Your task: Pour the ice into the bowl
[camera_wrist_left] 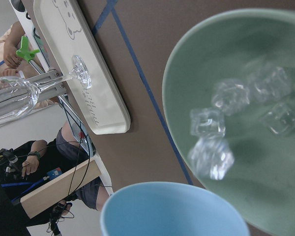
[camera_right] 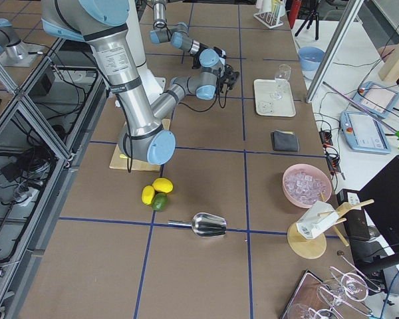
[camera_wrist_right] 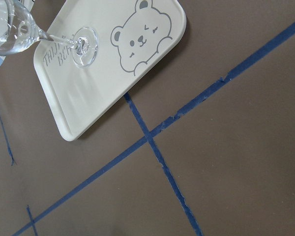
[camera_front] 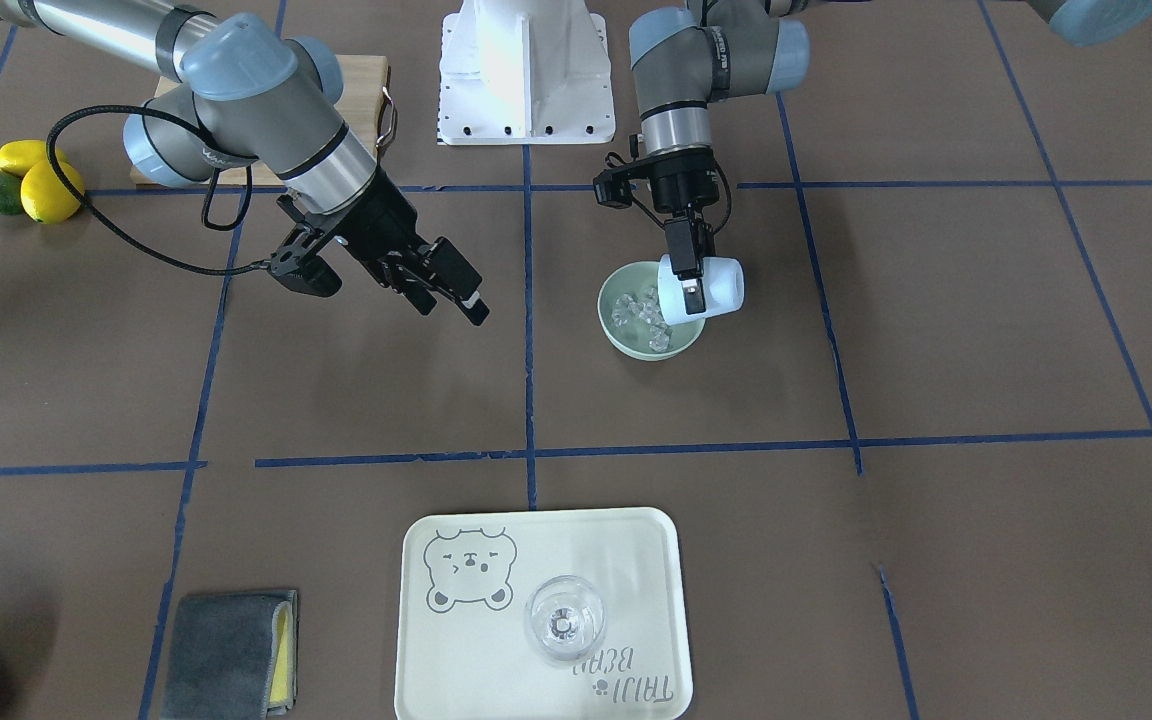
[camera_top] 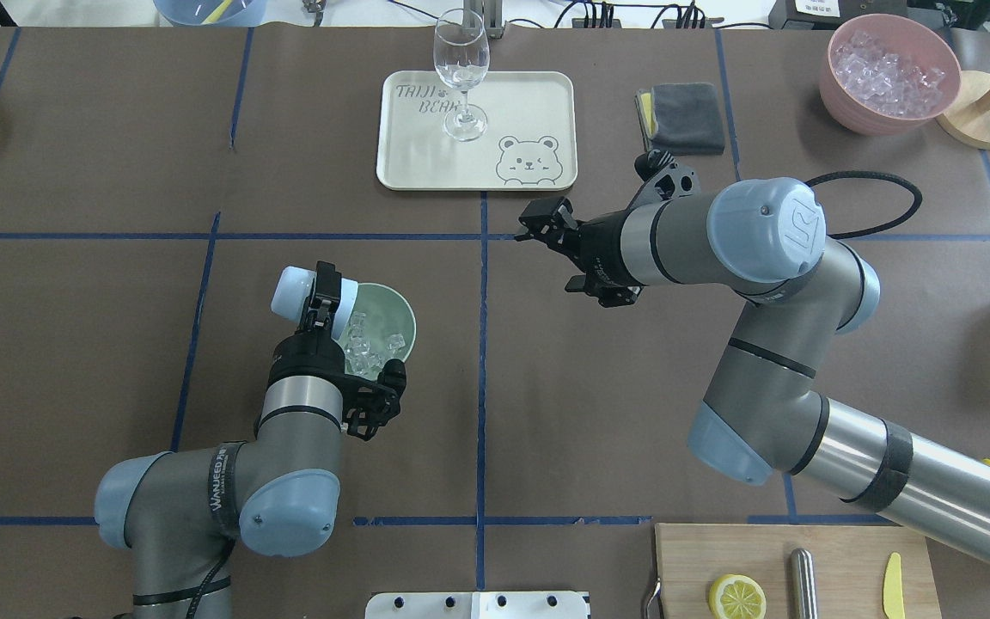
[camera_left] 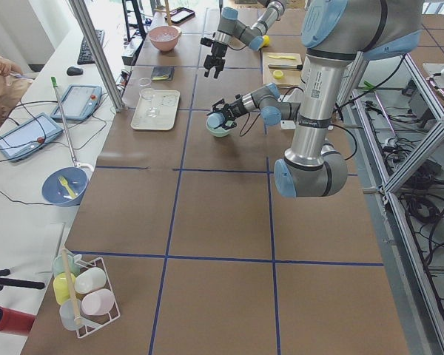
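Ice (camera_front: pixel 639 312) lies in the bowl (camera_front: pixel 633 346); left claw (camera_front: pixel 693 285) grips the tipped cup (camera_front: pixel 723 284), right claw (camera_front: pixel 454 303) gapes empty.

Overhead and front cameras are facing each other, both looking down — sharing the tray (camera_front: pixel 636 570); left wrist is peering closely into the bowl (camera_wrist_left: pixel 196 64).

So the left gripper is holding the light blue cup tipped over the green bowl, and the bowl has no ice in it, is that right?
Not quite. The bowl is not empty: several ice cubes lie in it, clear in the left wrist view. The rest stands: the left gripper holds the light blue cup tipped over the bowl.
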